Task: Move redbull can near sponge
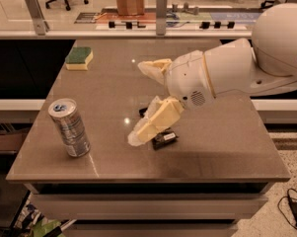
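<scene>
The redbull can (69,128) stands upright near the table's front left corner, silver and blue with a silver top. The sponge (79,58), green over pale yellow, lies at the far left of the table. My gripper (140,100) hovers over the middle of the table, to the right of the can, with its two cream fingers (153,122) spread wide and nothing between them. It is well apart from the can and the sponge.
A flat dark snack bar wrapper (163,137) lies mid-table, partly hidden under my lower finger. The brown table (212,147) has edges close on the front and left. A counter with a rail and small items runs behind the table.
</scene>
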`<state>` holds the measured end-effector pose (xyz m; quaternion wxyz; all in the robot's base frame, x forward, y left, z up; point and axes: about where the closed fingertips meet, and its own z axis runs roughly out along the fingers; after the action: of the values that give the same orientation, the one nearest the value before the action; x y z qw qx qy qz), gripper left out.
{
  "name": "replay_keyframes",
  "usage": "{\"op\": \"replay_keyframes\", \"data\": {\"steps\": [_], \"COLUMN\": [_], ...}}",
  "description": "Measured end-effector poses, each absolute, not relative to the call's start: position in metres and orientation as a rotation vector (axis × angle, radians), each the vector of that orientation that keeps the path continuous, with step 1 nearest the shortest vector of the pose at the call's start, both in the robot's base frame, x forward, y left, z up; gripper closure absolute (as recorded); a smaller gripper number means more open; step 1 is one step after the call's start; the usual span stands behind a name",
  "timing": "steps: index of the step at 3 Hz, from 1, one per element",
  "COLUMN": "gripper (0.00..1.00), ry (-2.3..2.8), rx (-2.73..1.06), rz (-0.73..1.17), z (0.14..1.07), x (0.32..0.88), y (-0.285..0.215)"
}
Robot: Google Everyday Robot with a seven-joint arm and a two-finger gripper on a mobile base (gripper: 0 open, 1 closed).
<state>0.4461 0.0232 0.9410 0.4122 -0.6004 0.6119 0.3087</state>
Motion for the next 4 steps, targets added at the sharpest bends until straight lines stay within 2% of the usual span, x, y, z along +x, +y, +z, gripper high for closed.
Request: {"op": "replay_keyframes", "data": {"steps": [1, 4], "gripper": [0.00, 0.00], "ry": [1.496, 1.531], "rx": [-1.418, -1.424], "rz": [0.883, 0.908], "z": [0.958, 0.924], "x": [0.437, 0.437], "y": [0.057, 0.081]}}
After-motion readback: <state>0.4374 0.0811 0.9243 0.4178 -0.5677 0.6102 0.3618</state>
